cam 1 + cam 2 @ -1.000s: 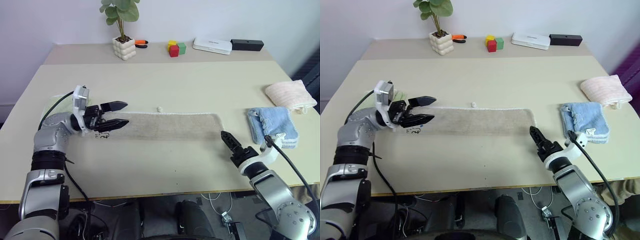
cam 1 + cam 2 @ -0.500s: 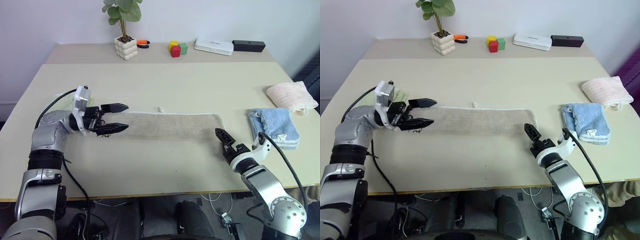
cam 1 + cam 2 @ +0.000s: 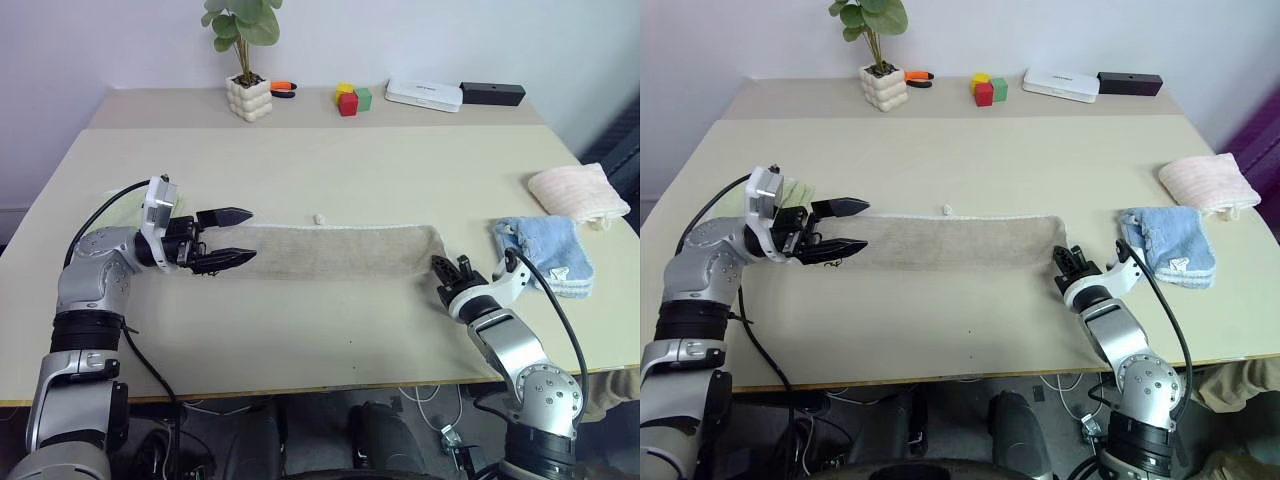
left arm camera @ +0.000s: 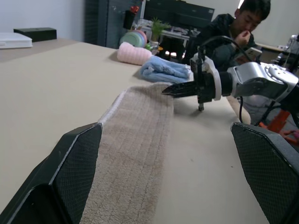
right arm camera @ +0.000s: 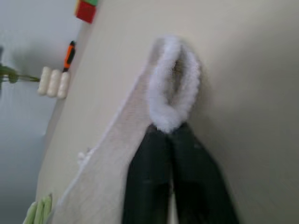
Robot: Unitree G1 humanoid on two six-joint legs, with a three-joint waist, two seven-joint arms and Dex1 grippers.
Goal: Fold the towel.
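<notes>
A long beige terry towel [image 3: 330, 250] is laid flat along the tabletop [image 3: 350, 170], one end pinched by the right end effector [image 3: 447, 270], the left end effector [image 3: 228, 236] spread apart at the other, folding not yet done.

An office-like lab — a seated person [image 4: 236, 28] among dark monitors [image 4: 187, 11] beyond the beige counter [image 3: 400, 160].

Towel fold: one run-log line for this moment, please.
towel: flat strip on table | right gripper: fingers shut on towel's right end | left gripper: open over left end
</notes>
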